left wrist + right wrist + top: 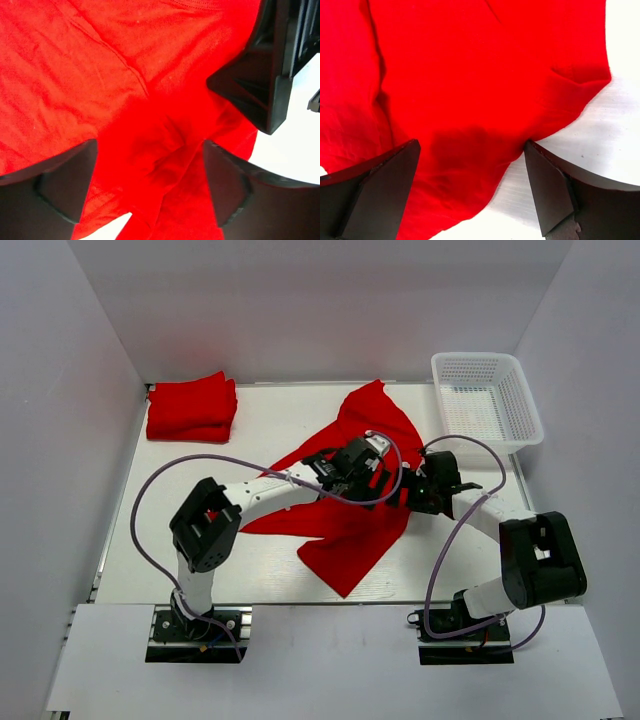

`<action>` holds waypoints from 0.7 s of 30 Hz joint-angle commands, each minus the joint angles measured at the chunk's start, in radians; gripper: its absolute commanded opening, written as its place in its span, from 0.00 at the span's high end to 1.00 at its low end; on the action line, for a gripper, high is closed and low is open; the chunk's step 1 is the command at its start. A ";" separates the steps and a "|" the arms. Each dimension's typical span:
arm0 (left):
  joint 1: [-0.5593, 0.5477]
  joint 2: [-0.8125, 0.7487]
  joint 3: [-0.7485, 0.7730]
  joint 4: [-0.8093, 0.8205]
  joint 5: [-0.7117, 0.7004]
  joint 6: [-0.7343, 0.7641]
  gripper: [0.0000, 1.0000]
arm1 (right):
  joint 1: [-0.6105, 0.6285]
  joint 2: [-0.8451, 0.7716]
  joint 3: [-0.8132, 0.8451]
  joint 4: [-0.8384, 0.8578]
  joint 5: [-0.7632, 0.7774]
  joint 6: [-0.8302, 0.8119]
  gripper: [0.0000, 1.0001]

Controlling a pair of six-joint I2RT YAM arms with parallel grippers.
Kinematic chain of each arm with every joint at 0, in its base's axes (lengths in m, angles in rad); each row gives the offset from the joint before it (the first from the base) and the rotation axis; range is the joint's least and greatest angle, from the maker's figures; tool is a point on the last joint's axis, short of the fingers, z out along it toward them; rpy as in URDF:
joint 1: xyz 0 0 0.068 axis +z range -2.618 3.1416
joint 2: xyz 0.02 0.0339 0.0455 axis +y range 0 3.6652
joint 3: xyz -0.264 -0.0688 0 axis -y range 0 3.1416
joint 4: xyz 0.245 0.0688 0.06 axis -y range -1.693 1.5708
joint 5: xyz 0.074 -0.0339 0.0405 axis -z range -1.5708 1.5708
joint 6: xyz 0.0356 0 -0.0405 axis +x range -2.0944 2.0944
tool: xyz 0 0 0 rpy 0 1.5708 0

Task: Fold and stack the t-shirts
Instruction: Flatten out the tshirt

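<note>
A loose red t-shirt (345,525) lies rumpled and spread across the middle of the table. A folded pile of red t-shirts (190,408) sits at the back left. Both grippers meet over the loose shirt's right part. My left gripper (385,472) (150,187) is open, its fingers (65,182) wide apart over a raised crease of the cloth (165,150). Just to its right, my right gripper (412,490) (470,187) is also open, straddling the shirt's edge (510,165) where it meets the white table. The left wrist view shows part of the right gripper (265,75) close by.
A white mesh basket (487,400) stands at the back right corner. White walls close in the table on the left, back and right. Purple cables loop from both arms over the table.
</note>
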 commanded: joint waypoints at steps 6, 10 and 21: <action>-0.007 0.042 0.048 -0.063 0.046 0.011 0.00 | 0.005 0.022 0.023 -0.003 0.029 0.022 0.10; -0.007 0.033 0.012 -0.019 0.094 -0.008 0.05 | 0.003 0.012 0.022 -0.034 0.093 0.051 0.10; -0.017 0.102 -0.009 -0.009 0.063 -0.048 0.20 | 0.003 0.005 0.013 -0.072 0.148 0.081 0.10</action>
